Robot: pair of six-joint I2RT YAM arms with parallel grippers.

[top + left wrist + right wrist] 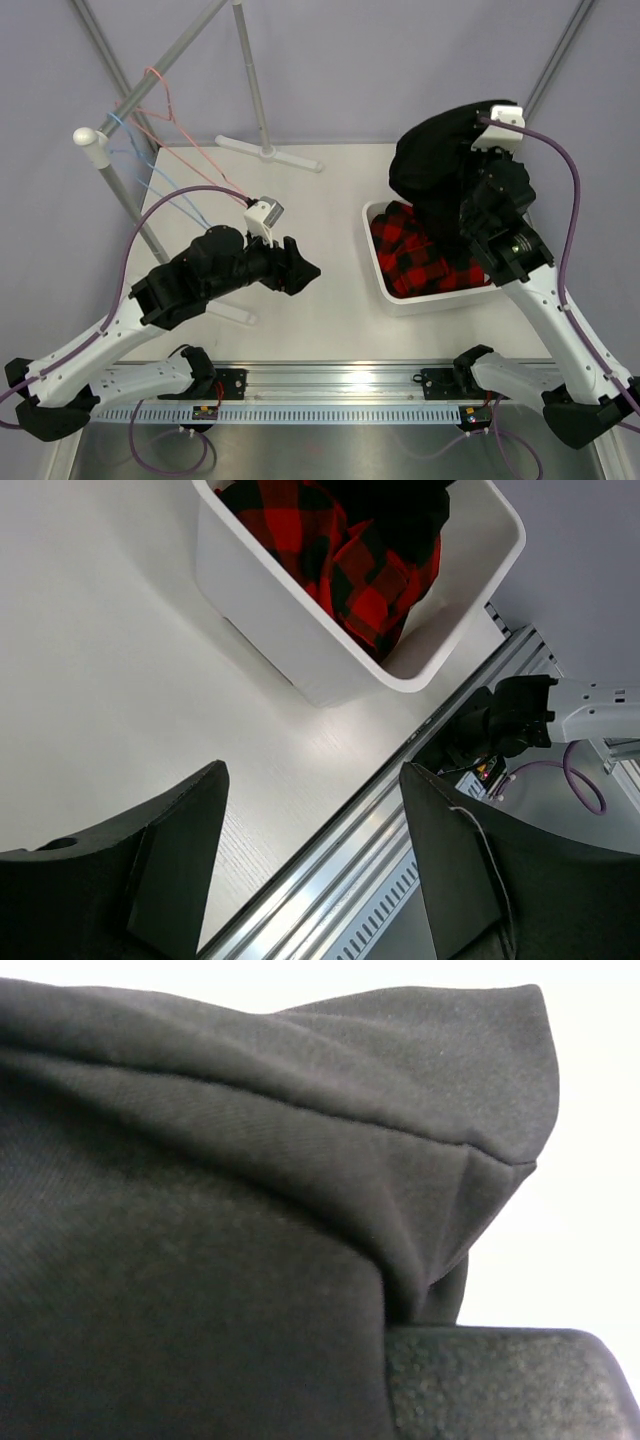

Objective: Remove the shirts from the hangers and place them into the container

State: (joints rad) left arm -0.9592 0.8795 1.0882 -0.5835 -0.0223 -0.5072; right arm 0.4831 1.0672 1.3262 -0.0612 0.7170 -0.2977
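The black shirt (435, 165) hangs bunched straight down from the right gripper (482, 135), its long axis near vertical. Its lower end reaches the basket (430, 298) directly beneath that gripper, over the plaid shirt (410, 250) already lying inside. The jaws are pinched nearly closed on a fold, and cloth presses against one finger (500, 1385). I judge that only lowering and letting go remain. The left gripper (300, 268) is spread wide and empty, with the basket well ahead of it, so the right arm is nearer.

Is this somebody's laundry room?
Probably a robot lab, not a home: two robot arms bolted to a metal rail, a white table, and a small rack with empty hangers.
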